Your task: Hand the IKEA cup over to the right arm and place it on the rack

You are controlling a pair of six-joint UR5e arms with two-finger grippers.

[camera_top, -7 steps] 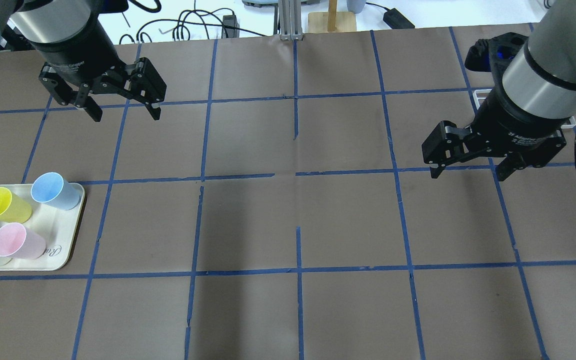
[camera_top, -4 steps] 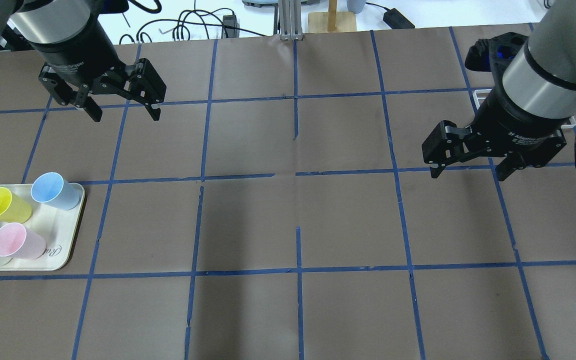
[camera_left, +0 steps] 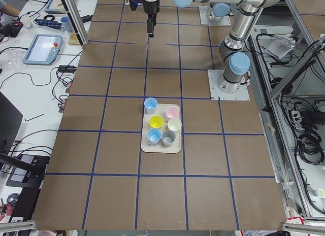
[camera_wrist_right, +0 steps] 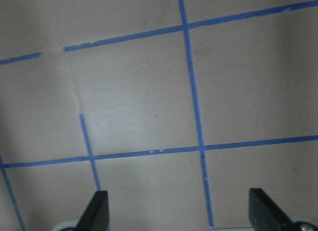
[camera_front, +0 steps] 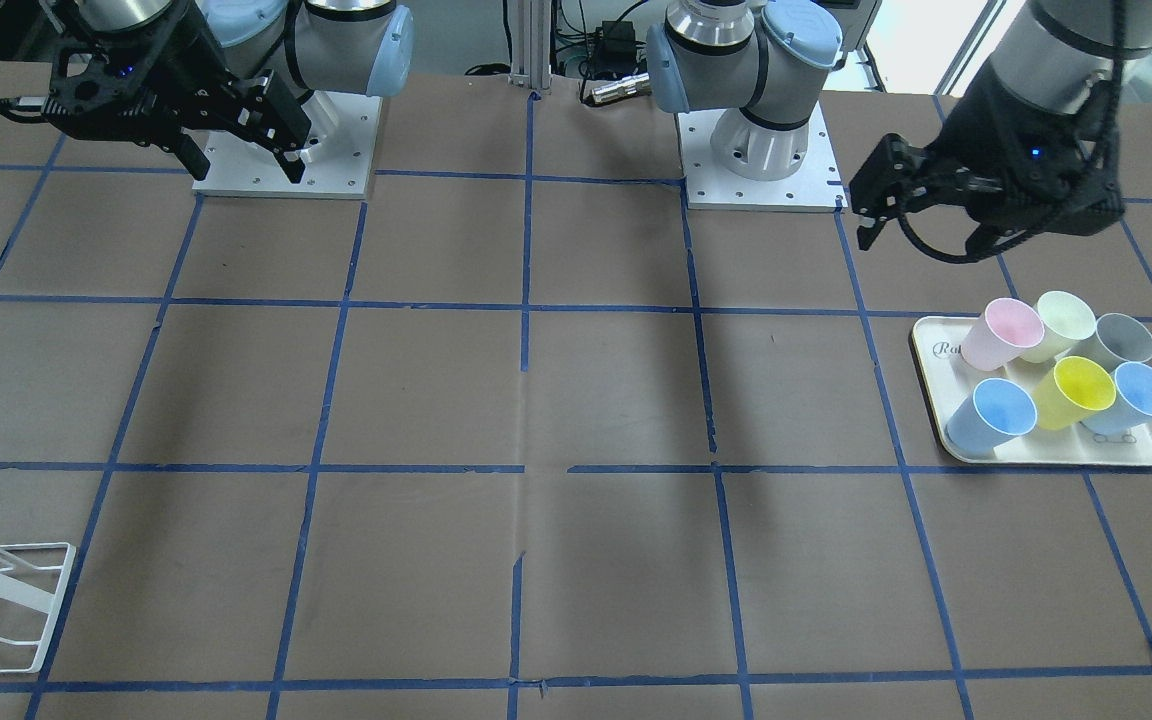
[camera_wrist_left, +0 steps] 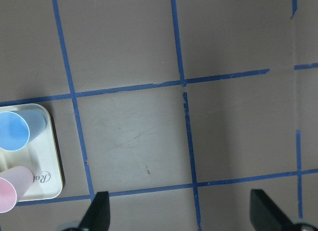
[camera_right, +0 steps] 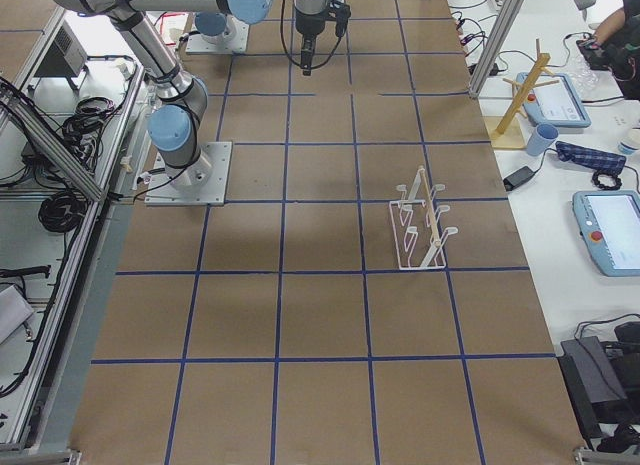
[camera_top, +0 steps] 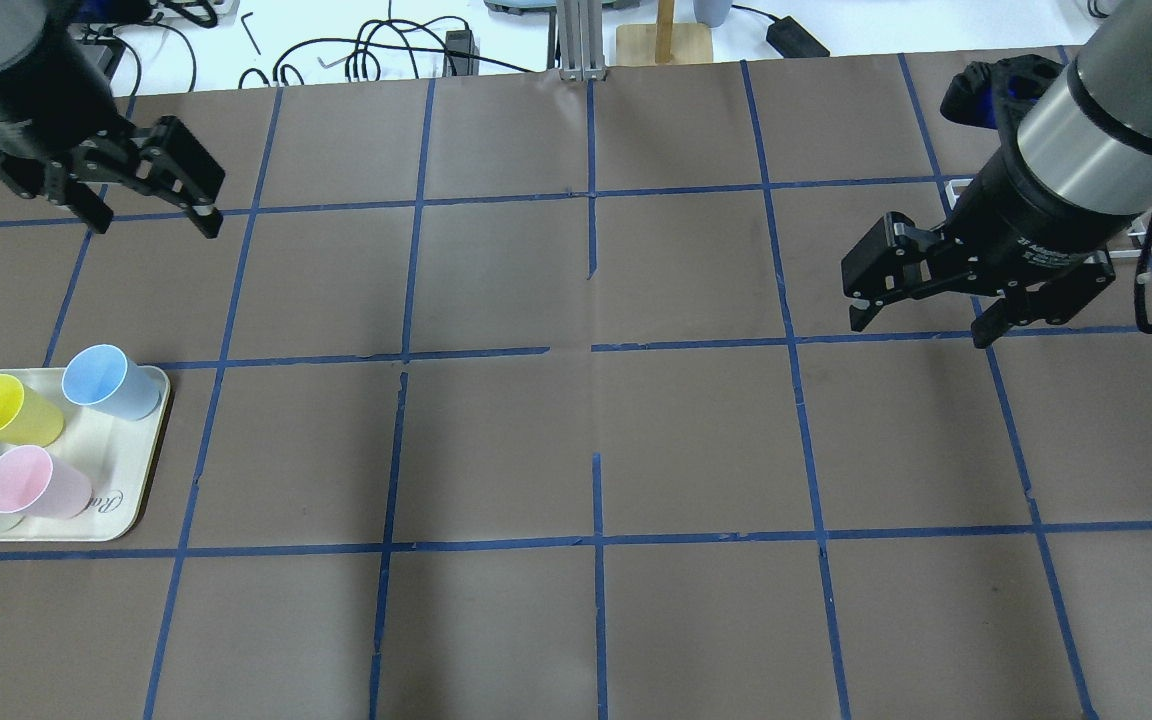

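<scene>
While the pale blue plastic tumbler (camera_top: 108,381) stands at the far right corner of the cream rounded tray (camera_top: 126,505), the black two-finger left gripper (camera_top: 151,218) hangs wide open and empty, well beyond it; the right gripper (camera_top: 920,327) gapes empty, far right.

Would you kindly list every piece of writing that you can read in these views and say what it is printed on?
"Ra": cursive print on the cream tray; the rest of the word is hidden behind the pink cup.
White lettering on the black body of the right gripper: too small and blurred to read.
No other writing can be read in any view.
</scene>
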